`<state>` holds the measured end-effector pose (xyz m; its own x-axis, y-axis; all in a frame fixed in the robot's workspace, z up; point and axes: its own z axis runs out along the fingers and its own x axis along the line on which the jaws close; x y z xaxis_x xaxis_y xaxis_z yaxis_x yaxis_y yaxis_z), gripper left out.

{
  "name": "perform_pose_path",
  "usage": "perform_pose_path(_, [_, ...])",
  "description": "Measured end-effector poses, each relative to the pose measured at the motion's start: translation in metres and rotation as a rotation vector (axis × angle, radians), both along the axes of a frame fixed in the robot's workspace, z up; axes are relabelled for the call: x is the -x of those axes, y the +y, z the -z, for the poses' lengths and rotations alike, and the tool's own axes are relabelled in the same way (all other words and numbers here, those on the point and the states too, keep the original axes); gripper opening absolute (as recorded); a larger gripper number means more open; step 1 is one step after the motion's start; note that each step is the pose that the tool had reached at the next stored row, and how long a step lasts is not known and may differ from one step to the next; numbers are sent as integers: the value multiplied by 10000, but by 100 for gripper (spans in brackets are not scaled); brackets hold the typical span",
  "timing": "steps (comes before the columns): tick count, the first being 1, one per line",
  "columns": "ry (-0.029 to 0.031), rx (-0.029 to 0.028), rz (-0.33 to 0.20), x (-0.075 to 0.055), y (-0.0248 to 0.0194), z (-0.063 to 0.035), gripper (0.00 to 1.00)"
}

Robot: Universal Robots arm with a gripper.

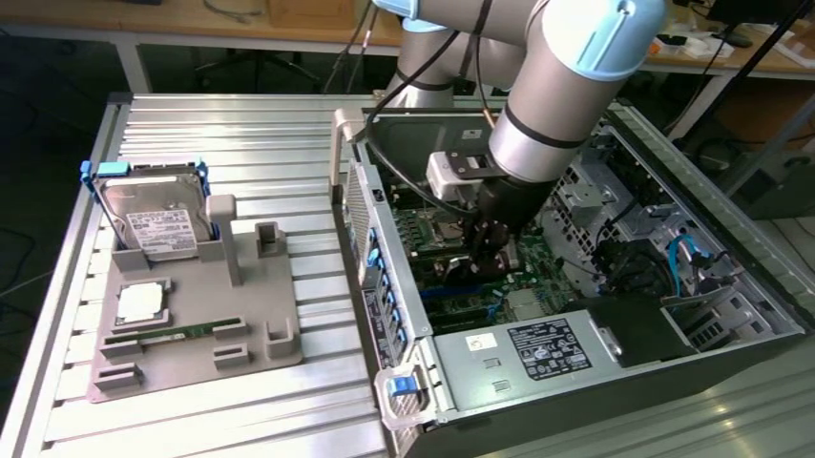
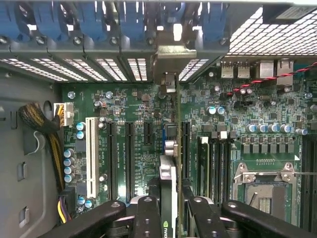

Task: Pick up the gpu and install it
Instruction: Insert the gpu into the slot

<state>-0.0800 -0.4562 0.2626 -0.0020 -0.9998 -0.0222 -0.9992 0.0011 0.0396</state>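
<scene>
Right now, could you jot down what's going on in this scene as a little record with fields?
setting: open computer case lying on a slatted metal table
arm: reaches down into the case over the green motherboard
pincer: shut on the gpu
gpu: held on edge above the motherboard's slots, its metal bracket at the case's rear wall
parts tray: beside the case, at the exterior view's left
on the tray: hard drive standing upright, green memory stick standing on its long edge

**Two cameras, one open computer case**

The exterior view looks down from high and somewhat far at the table (image 1: 191,420) and computer case (image 1: 713,353). The wrist view looks closely, straight down at the motherboard (image 2: 138,148); both share it.
</scene>
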Motion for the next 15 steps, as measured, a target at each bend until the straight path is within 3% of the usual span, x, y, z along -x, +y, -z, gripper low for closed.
perform_pose_path(15, [1,2,30,48,0,45,27])
